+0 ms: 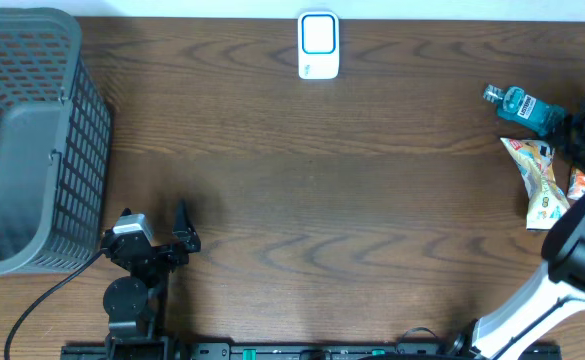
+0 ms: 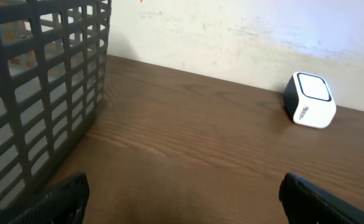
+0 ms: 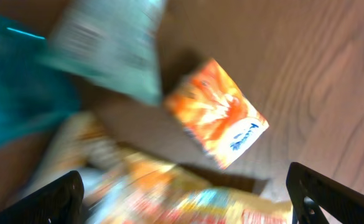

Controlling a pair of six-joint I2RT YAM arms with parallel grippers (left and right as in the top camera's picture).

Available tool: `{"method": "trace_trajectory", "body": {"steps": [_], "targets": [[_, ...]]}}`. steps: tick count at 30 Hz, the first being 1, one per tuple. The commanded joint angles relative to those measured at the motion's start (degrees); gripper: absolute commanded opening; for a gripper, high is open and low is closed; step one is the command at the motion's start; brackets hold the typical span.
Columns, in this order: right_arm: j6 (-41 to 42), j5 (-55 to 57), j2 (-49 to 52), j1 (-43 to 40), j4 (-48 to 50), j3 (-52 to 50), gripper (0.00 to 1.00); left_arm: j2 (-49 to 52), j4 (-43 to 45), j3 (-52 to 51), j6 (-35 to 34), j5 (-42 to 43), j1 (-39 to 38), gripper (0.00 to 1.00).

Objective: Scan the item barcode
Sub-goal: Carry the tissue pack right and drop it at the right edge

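Right jaws spread wide — orange pack [image 3: 216, 112] lies just ahead, untouched.

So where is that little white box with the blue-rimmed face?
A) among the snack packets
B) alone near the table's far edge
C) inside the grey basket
B: the white box stands by itself at the far edge, apart from the basket and the packets.

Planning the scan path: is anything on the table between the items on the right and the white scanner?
Nothing visible. Only bare dark wooden table lies between the orange carton, colourful foil snack packet and teal plastic bottle and the white box-shaped scanner. The grey mesh basket stands far left, clear of that path.
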Motion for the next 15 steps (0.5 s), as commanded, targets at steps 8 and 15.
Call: {"method": "trace_trajectory", "body": {"steps": [8,15], "targets": [[-11.4,-26.8,-31.0,9.1,4.1,0.6,0.99,0.0,-1.2,-1.6,-0.5,-0.3,0.1,0.98],[-12.4,-27.2,-45.5,12.9,-0.9,0.6,0.99,0.0,-1.2,-1.6,-0.5,-0.3,0.1,0.98]]}}
